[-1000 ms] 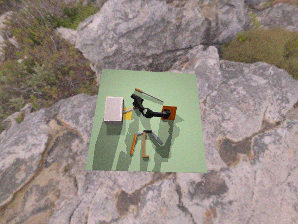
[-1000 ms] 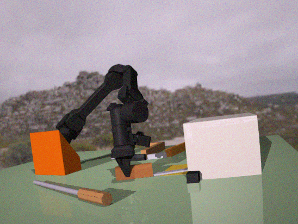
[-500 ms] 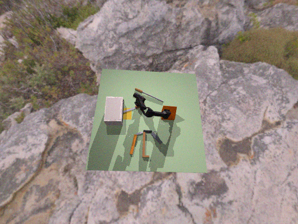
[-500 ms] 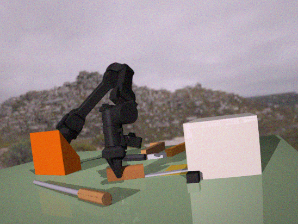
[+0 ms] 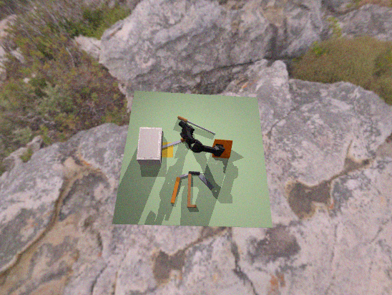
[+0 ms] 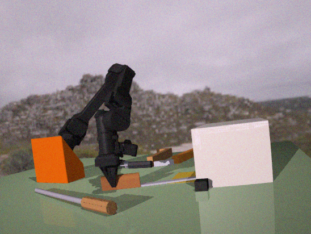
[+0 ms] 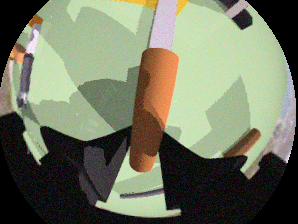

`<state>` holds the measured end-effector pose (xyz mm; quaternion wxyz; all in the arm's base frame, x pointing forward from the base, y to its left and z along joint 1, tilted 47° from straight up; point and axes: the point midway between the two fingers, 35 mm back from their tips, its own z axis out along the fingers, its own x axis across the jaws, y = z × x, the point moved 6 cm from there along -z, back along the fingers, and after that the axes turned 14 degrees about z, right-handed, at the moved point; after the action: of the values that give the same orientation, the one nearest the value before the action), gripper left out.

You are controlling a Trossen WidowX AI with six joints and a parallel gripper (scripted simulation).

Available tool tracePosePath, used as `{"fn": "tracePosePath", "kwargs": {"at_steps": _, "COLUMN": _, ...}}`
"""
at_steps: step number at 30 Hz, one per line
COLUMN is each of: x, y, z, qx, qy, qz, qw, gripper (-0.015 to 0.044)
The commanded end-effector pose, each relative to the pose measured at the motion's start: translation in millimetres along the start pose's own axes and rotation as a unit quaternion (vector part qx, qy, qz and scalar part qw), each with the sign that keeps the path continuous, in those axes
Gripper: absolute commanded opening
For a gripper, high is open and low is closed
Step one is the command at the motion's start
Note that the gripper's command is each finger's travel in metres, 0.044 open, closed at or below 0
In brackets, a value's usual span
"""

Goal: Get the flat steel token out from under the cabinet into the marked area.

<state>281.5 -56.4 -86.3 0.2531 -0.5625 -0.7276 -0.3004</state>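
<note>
My gripper (image 5: 183, 139) (image 6: 114, 186) (image 7: 147, 131) points down, shut on the orange-brown handle (image 6: 127, 181) (image 7: 159, 75) of a tool, low over the table. The tool's flat grey shaft (image 5: 172, 144) (image 6: 167, 182) (image 7: 163, 25) reaches across the yellow marked area (image 5: 169, 153) (image 6: 184, 174) (image 7: 182, 4) to the front of the white cabinet (image 5: 149, 143) (image 6: 232, 153). The shaft's far end is hidden. The steel token does not show in any view, and the vent slots cannot be made out.
A small black block (image 6: 201, 184) (image 7: 243, 20) is by the cabinet's front corner. A wooden-handled rod (image 5: 200, 127) (image 6: 99, 205) lies at one side. On the other side lie a black-handled tool (image 5: 194, 173) (image 6: 140, 164), an orange stick (image 5: 175, 191) and a brown L-shaped stick (image 5: 189, 190). An orange block (image 6: 49, 160) is near the arm's base.
</note>
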Motion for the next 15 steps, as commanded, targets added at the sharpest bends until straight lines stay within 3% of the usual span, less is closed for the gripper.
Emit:
{"fn": "tracePosePath", "kwargs": {"at_steps": 1, "x": -2.9, "y": -12.4, "z": 0.9, "qx": 0.001, "qy": 0.002, "qz": 0.002, "qw": 1.000, "gripper": 0.0000}}
{"fn": "tracePosePath", "kwargs": {"at_steps": 15, "x": -11.2, "y": -36.0, "z": 0.7, "qx": 0.001, "qy": 0.002, "qz": 0.002, "qw": 1.000, "gripper": 0.0000}}
